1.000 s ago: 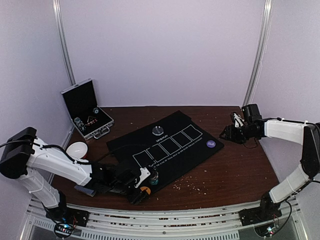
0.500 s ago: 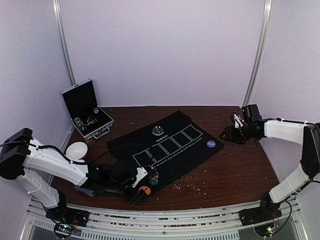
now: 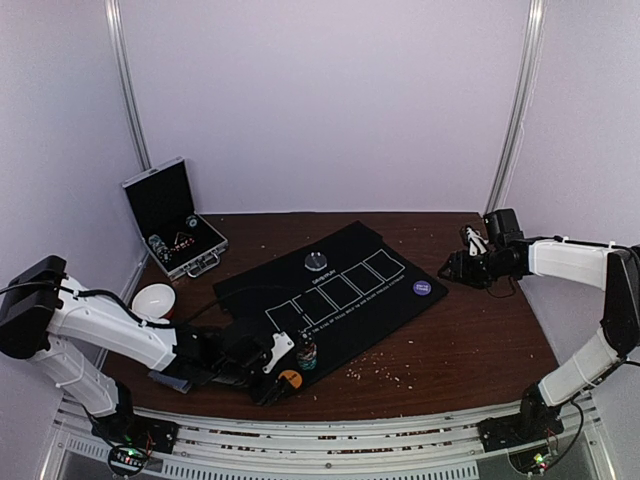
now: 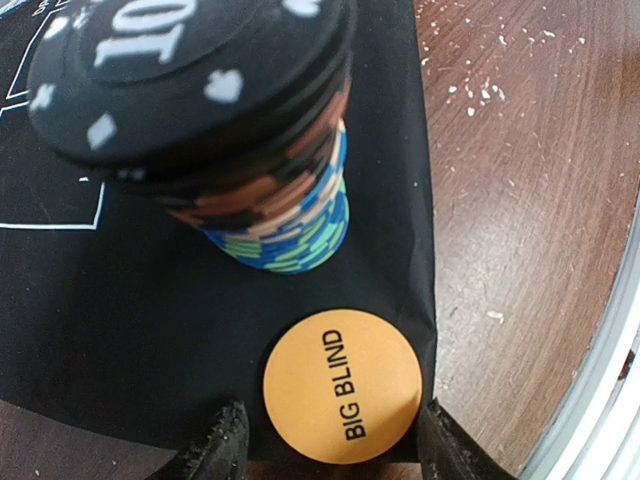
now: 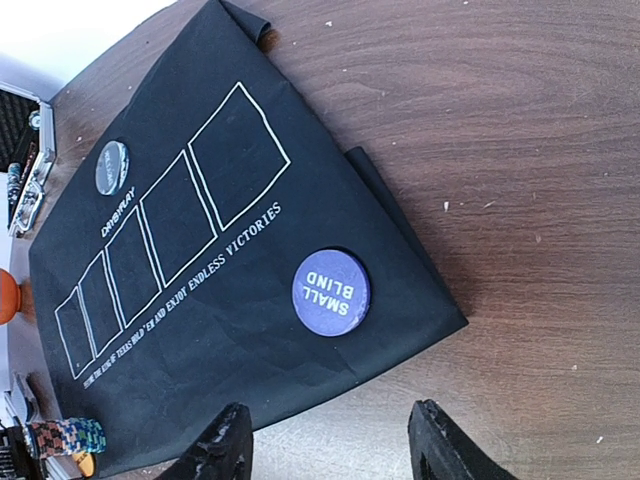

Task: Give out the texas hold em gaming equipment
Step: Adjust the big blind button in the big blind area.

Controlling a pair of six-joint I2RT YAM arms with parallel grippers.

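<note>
A stack of multicoloured poker chips [image 4: 240,150] with a black chip on top stands on the near corner of the black mat [image 3: 340,300]. An orange "BIG BLIND" disc [image 4: 342,386] lies flat just in front of it. My left gripper [image 4: 335,445] is open, its fingertips on either side of the orange disc and low over the mat edge. In the top view the stack [image 3: 307,353] is right beyond the left gripper [image 3: 280,370]. A purple "SMALL BLIND" disc [image 5: 331,286] lies on the mat's right corner. My right gripper [image 5: 330,450] hangs open and empty, above and to the right of it. A clear disc [image 3: 316,262] rests at the mat's far edge.
The open silver case [image 3: 175,230] holding more chips sits at the back left, with a red-and-white bowl [image 3: 153,299] nearer along the left edge. A grey-blue flat thing [image 3: 168,381] lies under my left arm. White crumbs speckle the wooden table [image 3: 470,340].
My left gripper has drawn back a little to the left, away from the chip stack, which stays standing. The right arm has not moved.
</note>
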